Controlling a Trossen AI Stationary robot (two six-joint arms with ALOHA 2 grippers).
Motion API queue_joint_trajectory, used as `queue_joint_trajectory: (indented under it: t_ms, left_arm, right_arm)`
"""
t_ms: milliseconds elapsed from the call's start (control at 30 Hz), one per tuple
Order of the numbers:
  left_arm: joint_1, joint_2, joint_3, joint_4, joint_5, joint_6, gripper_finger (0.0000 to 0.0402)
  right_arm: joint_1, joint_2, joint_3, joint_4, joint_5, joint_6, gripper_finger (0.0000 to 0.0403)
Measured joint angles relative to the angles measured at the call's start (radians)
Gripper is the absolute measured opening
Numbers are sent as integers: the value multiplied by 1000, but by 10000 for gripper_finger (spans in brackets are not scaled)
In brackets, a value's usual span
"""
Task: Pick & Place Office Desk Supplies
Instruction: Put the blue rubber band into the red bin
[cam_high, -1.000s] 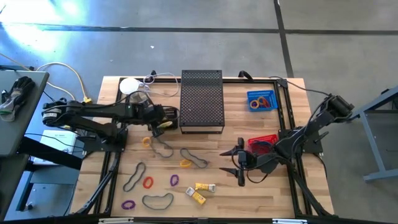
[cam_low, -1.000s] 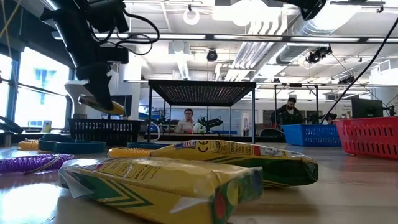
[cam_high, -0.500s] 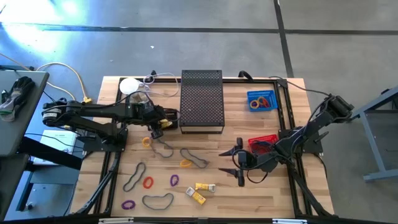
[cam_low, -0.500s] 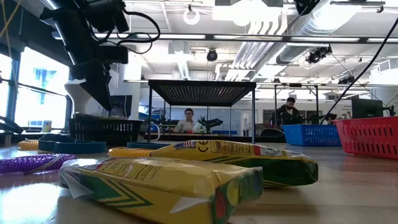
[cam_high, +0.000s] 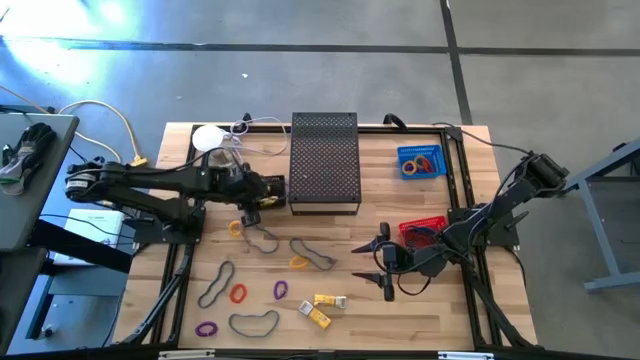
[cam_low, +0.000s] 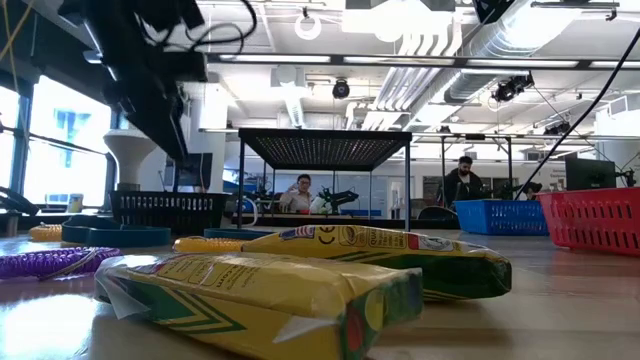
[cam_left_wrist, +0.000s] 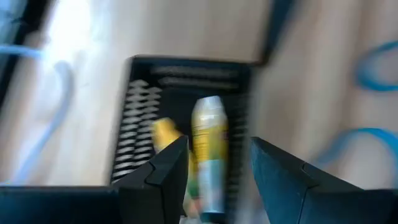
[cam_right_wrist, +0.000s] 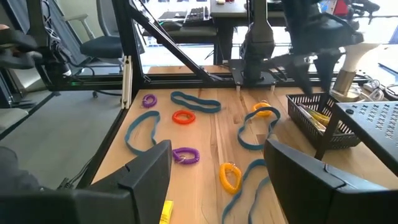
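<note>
Overhead and wrist views of a wooden desk (cam_high: 450, 300) with both arms in frame.

Left tool (cam_high: 251, 203) — at about 10 o'clock on the desk, poised above a small black mesh basket (cam_left_wrist: 186, 124) that sits just beside the large black mesh stand (cam_high: 324, 160). Its fingers (cam_left_wrist: 165, 168) stand apart and grasp nothing; in the wrist view, two yellow packets lie inside the basket below them.

Right tool (cam_high: 387, 268) — at about 4 o'clock, near the red bin (cam_high: 424, 228), its fingers spread wide and empty.

Supplies on the desk — dark bands (cam_high: 312, 254) lie scattered through the centre and toward 7 o'clock; a yellow ring (cam_high: 236, 228) lies just below the left tool; an orange loop (cam_high: 298, 263) touches one dark band; red (cam_high: 238, 294) and purple (cam_high: 280, 290) loops lie between 6 and 7 o'clock; two yellow packets (cam_high: 322, 308) rest near 6 o'clock.

A blue bin (cam_high: 420, 161) at 1 o'clock contains further bands.
</note>
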Motion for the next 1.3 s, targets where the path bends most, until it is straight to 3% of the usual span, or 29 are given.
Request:
queue_joint_trajectory:
  t_ms: [233, 300, 567, 833, 1000, 1300]
  left_arm:
    - [-162, -34, 1, -48, 291, -91, 161]
    - [-204, -27, 1, -50, 315, -125, 161]
    - [-279, 45, 1, -48, 215, -129, 161]
    - [-357, 194, 0, -33, 317, -121, 161]
    - [-426, 305, 0, -29, 316, -113, 161]
    - [-463, 400, 0, -21, 168, -151, 161]
  right_arm:
    - [1, 0, 0, 0, -12, 41, 245]
    - [1, 0, 0, 1, -30, 39, 245]
    - [1, 0, 0, 26, -54, 34, 245]
    - [1, 0, 0, 23, -108, 50, 245]
    - [1, 0, 0, 23, -141, 52, 245]
    - [1, 0, 0, 24, -135, 52, 245]
